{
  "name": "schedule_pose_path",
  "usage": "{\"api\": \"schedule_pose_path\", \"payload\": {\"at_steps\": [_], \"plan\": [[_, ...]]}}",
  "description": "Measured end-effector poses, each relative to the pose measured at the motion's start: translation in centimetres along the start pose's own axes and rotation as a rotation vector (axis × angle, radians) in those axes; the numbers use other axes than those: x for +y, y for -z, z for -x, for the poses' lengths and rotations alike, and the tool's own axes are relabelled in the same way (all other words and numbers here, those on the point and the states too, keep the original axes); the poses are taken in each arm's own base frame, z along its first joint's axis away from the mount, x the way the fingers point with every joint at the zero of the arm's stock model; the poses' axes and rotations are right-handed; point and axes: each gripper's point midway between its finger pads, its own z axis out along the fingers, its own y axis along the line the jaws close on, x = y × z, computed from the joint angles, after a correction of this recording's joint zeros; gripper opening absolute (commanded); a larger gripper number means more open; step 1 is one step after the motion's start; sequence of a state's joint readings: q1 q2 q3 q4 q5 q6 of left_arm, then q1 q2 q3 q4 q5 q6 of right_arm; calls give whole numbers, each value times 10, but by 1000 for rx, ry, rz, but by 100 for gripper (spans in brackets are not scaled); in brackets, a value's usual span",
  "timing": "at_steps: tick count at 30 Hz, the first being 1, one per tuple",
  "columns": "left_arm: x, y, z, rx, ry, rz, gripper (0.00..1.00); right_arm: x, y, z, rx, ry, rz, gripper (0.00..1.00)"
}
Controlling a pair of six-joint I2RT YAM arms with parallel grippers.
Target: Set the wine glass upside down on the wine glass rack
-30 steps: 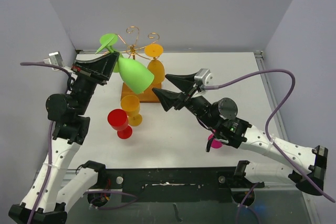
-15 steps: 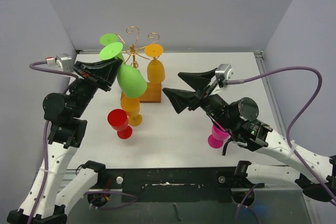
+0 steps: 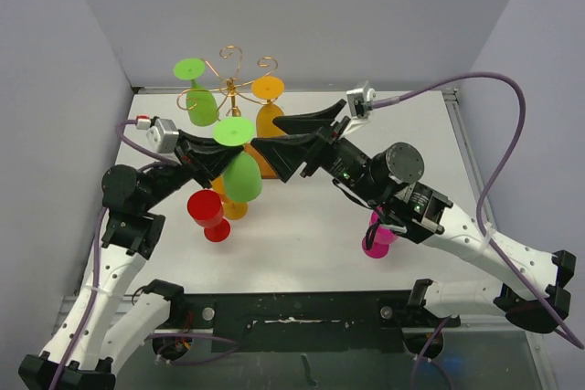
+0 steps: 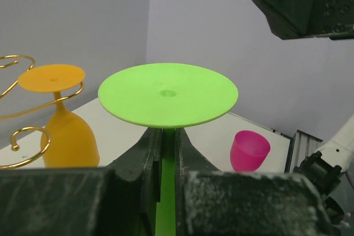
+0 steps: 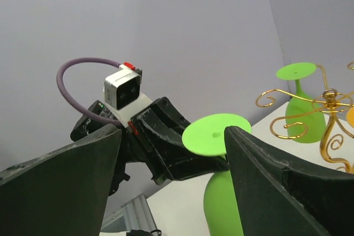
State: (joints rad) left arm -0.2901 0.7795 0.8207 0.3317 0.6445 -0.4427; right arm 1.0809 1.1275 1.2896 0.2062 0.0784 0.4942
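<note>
A green wine glass [image 3: 240,177] hangs upside down, its round foot [image 4: 168,94] on top. My left gripper [image 3: 227,156] is shut on its stem just under the foot [image 4: 166,153]. It sits in front of the gold wire rack [image 3: 234,89], apart from it. A second green glass [image 3: 201,105] and an orange glass [image 3: 269,119] hang upside down on the rack arms. My right gripper [image 3: 265,132] is open, its fingers just to the right of the held glass's foot [image 5: 215,134] without touching it.
A red glass [image 3: 208,214] and a yellow-orange glass [image 3: 234,205] stand together on the table below the held glass. A magenta glass [image 3: 376,241] stands under my right arm. Grey walls close in at the back and both sides.
My left gripper has carried the green glass back from the rack toward the table's middle and turned it foot-up. My right gripper has opened wide and swung left to beside the foot.
</note>
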Motion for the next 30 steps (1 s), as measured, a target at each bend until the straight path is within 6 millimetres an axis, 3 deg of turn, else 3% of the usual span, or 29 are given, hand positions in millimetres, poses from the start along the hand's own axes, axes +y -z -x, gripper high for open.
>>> {"api": "schedule_pose_path", "payload": {"at_steps": [6, 14, 23, 30], "plan": [[-21, 7, -8, 4, -80, -107, 0, 0, -15, -13, 51, -73, -16, 74], [-29, 11, -6, -32, -150, -152, 0, -28, -11, -29, 92, -116, -172, 71], [-29, 14, -8, -38, -181, -155, 0, -45, -16, -40, 118, -194, -211, 49], [-33, 14, -2, -66, -207, -171, 0, -46, -24, -65, 179, -294, -181, 42]]}}
